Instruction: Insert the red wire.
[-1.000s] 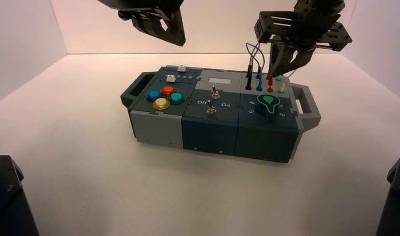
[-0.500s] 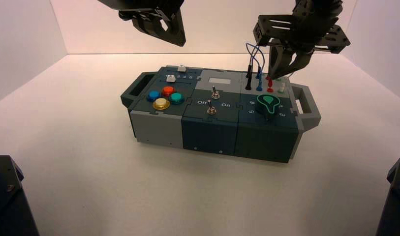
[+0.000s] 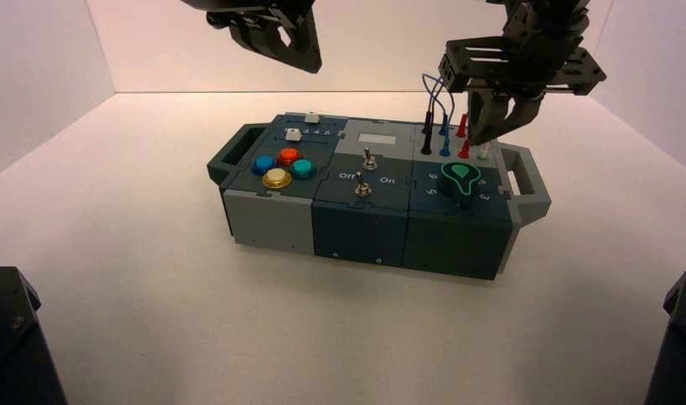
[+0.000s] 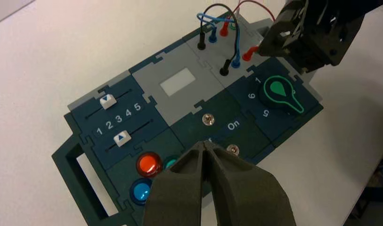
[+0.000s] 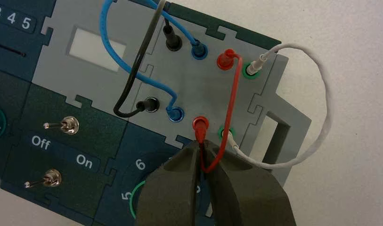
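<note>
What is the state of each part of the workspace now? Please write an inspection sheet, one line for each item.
Surface: pale table, box standing on it
Job's things: red wire, one plug in the far red socket, the other at the near red socket
Clutter: nothing seen
Right gripper: at the near red plug, jaws closed on it
Left gripper: idle above the box's left part, jaws shut
Cables: black, blue and white wires, both ends at sockets
Surroundings: pale walls
</note>
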